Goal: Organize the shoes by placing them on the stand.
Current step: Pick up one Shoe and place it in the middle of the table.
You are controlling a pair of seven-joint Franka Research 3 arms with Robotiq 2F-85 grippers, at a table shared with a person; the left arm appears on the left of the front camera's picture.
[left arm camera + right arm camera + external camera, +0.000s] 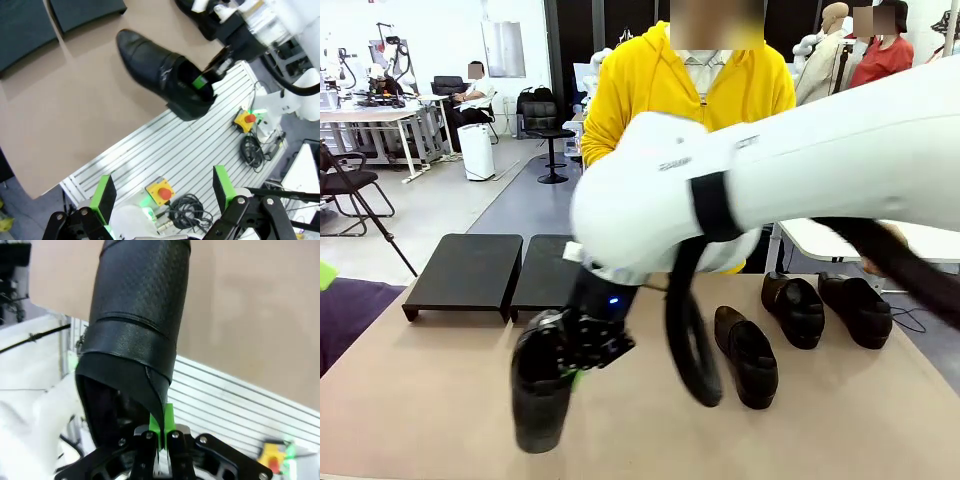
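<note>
Here, the right gripper [163,427], pads pinched on the collar of one shoe [140,315], holds it above the table [440,400] near its front edge; the left gripper [164,191] is spread wide, holding nothing.

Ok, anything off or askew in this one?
Nothing spilled or damaged. One oddity: the right claw pinches the shoe only by the thin rim of its opening, so the shoe juts out tilted from the claw, near the table's front edge.
</note>
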